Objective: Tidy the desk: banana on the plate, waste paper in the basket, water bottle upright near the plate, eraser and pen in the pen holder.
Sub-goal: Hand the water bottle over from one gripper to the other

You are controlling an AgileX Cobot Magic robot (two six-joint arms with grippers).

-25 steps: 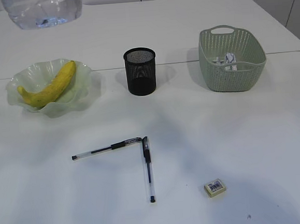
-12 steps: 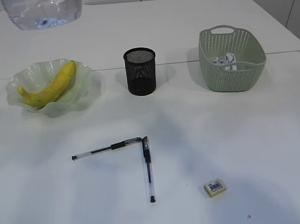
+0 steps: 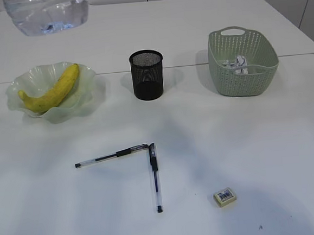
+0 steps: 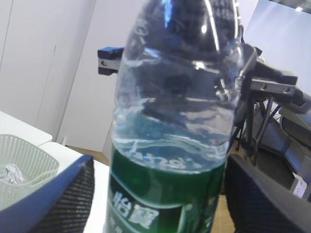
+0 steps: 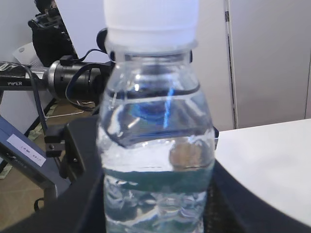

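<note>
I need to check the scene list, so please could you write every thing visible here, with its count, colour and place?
curved yellow banana: one, yellow, lying in the plate
wavy pale green glass plate: one, far left
black mesh pen holder: one, far centre
sage green woven-look plastic basket: one, far right
crumpled paper: white, in the basket
pens: two, black and clear, near centre, tips meeting
cream eraser: one, near right
clear water bottle: one, green label, held above far left
white desk: one
left end effector: around the bottle
right end effector: around the bottle
</note>
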